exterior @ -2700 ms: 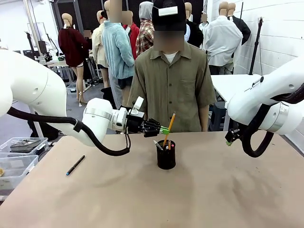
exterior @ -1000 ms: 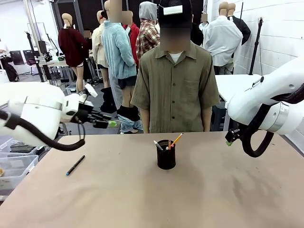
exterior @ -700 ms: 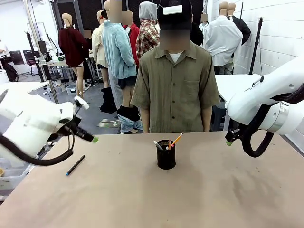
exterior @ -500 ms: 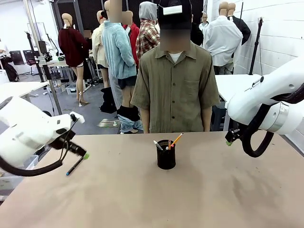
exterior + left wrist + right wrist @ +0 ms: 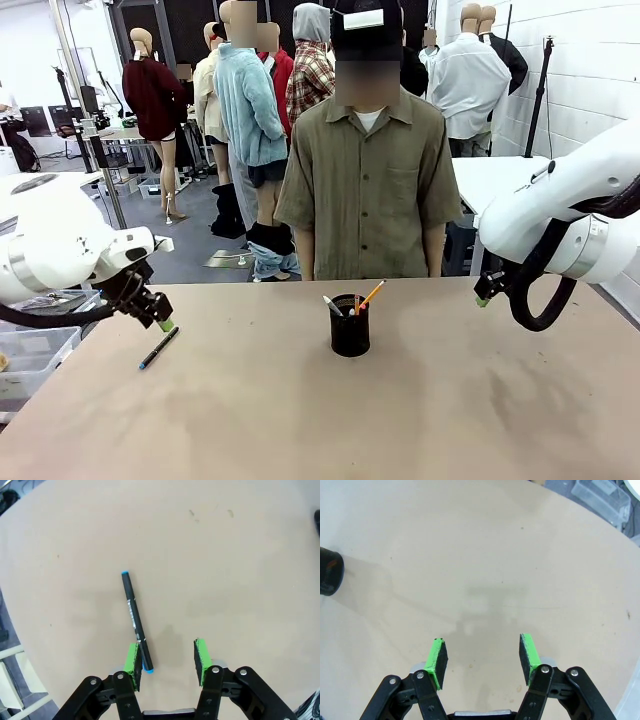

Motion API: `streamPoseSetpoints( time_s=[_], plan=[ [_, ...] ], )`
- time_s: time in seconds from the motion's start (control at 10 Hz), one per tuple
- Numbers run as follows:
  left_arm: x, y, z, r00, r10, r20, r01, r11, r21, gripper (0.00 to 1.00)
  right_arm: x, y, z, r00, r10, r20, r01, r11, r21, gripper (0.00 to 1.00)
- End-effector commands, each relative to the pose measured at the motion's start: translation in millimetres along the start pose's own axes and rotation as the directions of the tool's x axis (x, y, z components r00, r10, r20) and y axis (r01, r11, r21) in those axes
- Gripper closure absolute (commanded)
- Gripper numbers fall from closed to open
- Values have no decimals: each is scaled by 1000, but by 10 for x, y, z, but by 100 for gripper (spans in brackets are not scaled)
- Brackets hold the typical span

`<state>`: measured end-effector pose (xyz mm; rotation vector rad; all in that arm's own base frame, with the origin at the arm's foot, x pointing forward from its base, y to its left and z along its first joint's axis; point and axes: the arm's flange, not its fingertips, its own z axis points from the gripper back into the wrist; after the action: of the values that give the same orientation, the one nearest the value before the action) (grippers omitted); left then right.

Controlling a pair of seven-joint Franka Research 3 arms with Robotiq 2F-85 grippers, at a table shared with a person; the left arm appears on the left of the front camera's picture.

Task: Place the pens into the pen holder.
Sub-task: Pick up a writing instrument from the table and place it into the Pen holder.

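We have two of the three home: the pencil and the whitish pen stand in the pen holder. The black pen lies flat on the table, well off to the left of the pen holder. Our left gripper hovers low over it, fingers spread and empty. The pen's near end sits right by one pad, not midway between the two. We'd slide sideways to centre the barrel, reach further along toward its middle, then drop straight down and close across it. Pinch too near the end and it may swing on the carry. The right gripper hangs spread wide over bare table, right of the pen holder.
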<state>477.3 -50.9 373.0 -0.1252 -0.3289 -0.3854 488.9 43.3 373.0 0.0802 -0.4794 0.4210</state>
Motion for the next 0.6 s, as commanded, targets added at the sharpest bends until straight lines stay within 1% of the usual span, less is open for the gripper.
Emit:
streamPoseSetpoints(
  time_s=[0.0,0.1,0.3,0.4,0.5],
  plan=[
    [154,28,-98,999,-11,-33,11,1000,-1,44,-27,-16,-12,1000,3,11,-3,1000,18,27],
    [177,65,-189,999,-11,-47,12,1000,14,44,-27,-16,-12,1000,3,11,-3,1000,18,27],
    [191,234,-400,998,2,-57,-3,1000,-17,44,-27,-16,-12,1000,3,11,-3,1000,18,27],
    [196,293,-515,997,-5,-73,2,999,-40,44,-27,-16,-12,1000,3,11,-3,1000,18,27],
    [197,328,-600,996,9,-92,-13,999,-44,44,-27,-16,-12,1000,3,11,-3,1000,18,27]
  ],
)
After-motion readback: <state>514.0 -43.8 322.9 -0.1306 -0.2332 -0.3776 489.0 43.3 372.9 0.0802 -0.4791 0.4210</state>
